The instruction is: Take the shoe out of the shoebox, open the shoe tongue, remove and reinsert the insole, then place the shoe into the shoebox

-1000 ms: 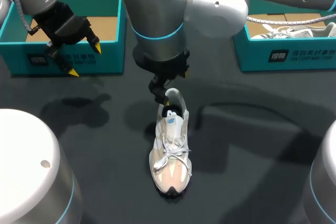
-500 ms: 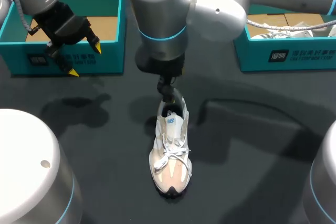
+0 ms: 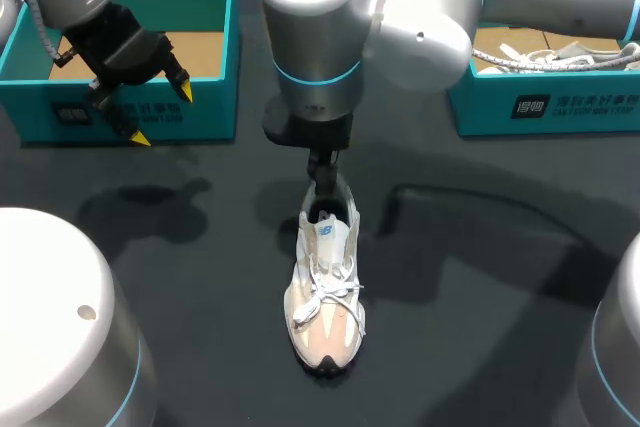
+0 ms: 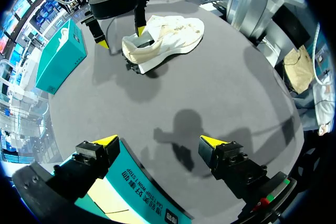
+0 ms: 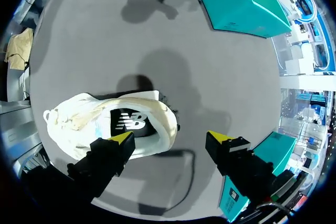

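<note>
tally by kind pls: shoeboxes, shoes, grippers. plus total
Shoeboxes: 2, left shoebox and right shoebox, both teal.
Shoes: 2, one shoe on the table, what looks like a second shoe in the right shoebox.
Grippers: 2, left gripper and right gripper.
Total: 6.

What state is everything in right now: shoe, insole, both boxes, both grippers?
shoe: upright on the table, outside both boxes.
insole: lying inside the shoe.
left shoebox: open, bare cardboard floor showing.
right shoebox: open, second shoe partly showing inside.
left gripper: open, empty, by the left shoebox's front wall.
right gripper: open, at the shoe's heel.
</note>
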Available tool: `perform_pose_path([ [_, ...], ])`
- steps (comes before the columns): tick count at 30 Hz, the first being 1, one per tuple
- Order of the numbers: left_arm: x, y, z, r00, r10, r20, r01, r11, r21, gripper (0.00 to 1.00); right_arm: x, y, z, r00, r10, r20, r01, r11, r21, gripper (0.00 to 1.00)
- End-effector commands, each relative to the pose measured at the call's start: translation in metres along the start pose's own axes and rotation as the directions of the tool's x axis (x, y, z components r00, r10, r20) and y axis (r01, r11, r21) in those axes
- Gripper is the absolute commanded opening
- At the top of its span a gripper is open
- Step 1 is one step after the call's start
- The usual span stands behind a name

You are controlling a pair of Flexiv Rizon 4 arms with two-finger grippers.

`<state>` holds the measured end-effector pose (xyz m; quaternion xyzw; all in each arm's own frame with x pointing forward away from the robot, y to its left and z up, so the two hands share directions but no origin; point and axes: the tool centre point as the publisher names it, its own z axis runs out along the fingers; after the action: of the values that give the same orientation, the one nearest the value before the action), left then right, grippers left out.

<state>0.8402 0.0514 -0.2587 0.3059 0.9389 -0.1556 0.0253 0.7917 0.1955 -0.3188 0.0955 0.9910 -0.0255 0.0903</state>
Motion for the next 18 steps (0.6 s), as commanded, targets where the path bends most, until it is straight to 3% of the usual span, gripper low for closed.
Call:
perform_pose_path([
  [1,0.000,0.000,0.000,1.000,0.000,-0.002,0.000,1.000,-0.003,1.00,-0.002,0.002,0.014,1.000,-0.007,-0.009,0.007,1.000,-0.009,0.75],
  [18,0.000,0.000,0.000,1.000,0.000,-0.002,0.000,1.000,-0.003,1.00,-0.002,0.004,0.039,0.997,-0.055,-0.046,0.053,0.997,-0.052,0.73],
])
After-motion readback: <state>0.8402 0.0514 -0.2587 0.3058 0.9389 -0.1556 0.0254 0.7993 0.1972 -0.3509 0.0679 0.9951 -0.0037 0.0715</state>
